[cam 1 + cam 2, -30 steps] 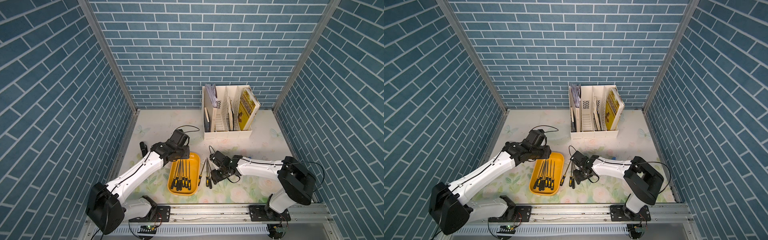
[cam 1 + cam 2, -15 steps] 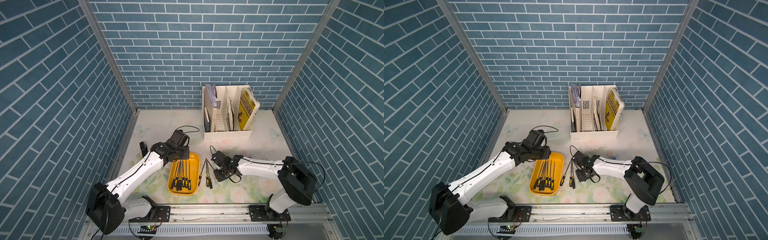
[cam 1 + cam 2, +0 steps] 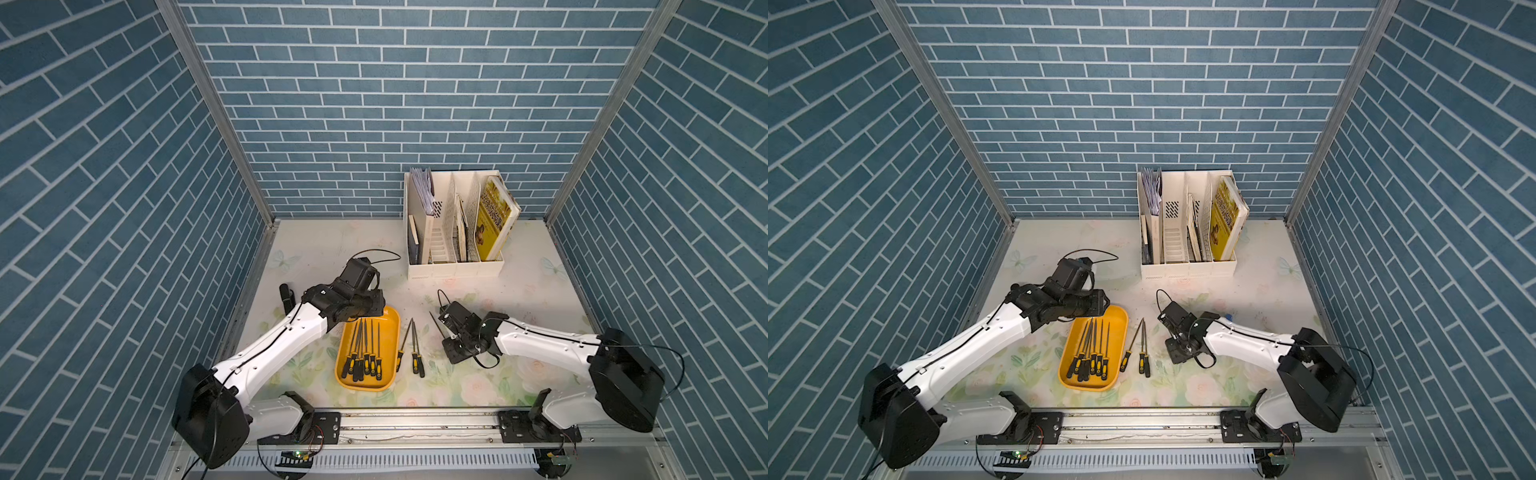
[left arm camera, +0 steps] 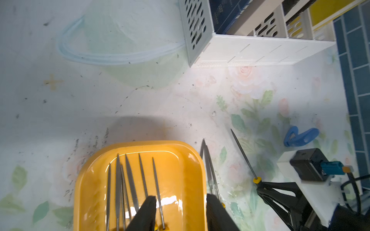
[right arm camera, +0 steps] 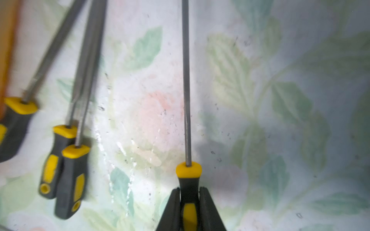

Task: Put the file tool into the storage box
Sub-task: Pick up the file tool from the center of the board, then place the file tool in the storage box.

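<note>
My right pincer (image 5: 189, 190), whose jaws stood apart a second ago, has now clamped onto the black-and-yellow handle of one file (image 5: 186, 80). With that file in its grip, it has drawn a little way off from the loose files (image 3: 405, 343) lying on the bench (image 3: 324, 249). A clear gap now shows between the pincer and them where it was right up against them before.

Both top views are bright, sharp and lit from above, the brick walls (image 3: 374, 104) splaying at the edges; the left wrist view shows glare on the storage box (image 4: 180, 174) and a shadow on the tabletop (image 4: 140, 124); the right wrist view is soft, the file tool (image 5: 186, 100) crisper than the smeared loose files (image 5: 70, 180).
</note>
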### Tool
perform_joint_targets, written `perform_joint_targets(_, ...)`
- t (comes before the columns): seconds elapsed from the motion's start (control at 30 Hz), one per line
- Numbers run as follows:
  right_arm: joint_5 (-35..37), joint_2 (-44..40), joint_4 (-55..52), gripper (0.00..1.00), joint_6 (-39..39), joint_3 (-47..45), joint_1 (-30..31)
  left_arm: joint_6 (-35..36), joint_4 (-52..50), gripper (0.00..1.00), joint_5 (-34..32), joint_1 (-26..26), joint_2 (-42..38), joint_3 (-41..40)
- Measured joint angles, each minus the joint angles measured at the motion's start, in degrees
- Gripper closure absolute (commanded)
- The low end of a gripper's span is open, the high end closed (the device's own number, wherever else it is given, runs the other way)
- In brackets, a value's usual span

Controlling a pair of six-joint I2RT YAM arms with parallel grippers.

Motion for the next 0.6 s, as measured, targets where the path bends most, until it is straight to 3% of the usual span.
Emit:
perform_joint_targets(0.3,-4.46,-4.68,2.21,0.96,-0.33,1.29,0.17,-12.22,14.03,0.43,5.77,-3.61,-4.22,-8.0)
perform_joint_targets(0.6,-7.5,-4.44,6.27,0.96,1.49,5.35,4.85,-24.22,22.14,0.41,3.13,-5.75,-4.96,-13.18)
